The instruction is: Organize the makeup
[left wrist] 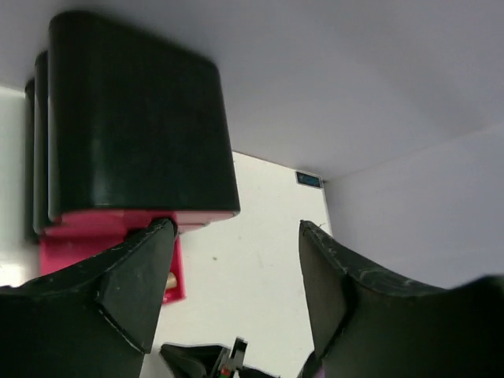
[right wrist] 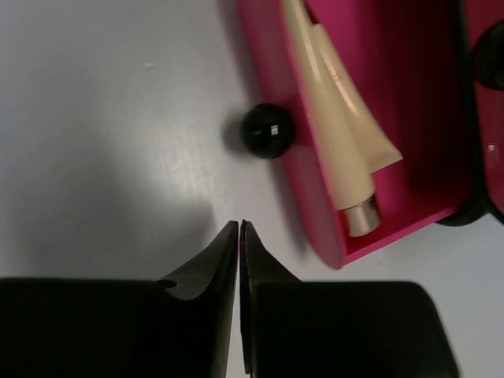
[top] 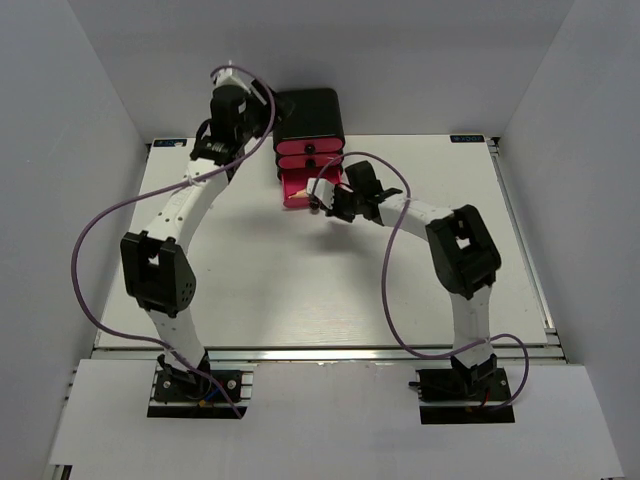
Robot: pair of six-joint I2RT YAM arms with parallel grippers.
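Observation:
A beige makeup tube (right wrist: 342, 150) with a metallic cap lies in the open bottom pink drawer (right wrist: 425, 118) of the black box (top: 310, 118) at the table's far middle. A second beige tube with a flat, wide end lies beside the first. My right gripper (right wrist: 239, 228) is shut and empty, just in front of the drawer's black knob (right wrist: 266, 130). In the top view it (top: 322, 203) sits at the drawer's right front corner. My left gripper (left wrist: 235, 228) is open and empty, raised beside the box's left back. The palettes and red-and-black sticks are out of view.
The box's two upper pink drawers (top: 308, 153) are closed. White walls enclose the table on the left, back and right. Purple cables loop from both arms. The right arm's tip (left wrist: 213, 362) shows at the bottom of the left wrist view.

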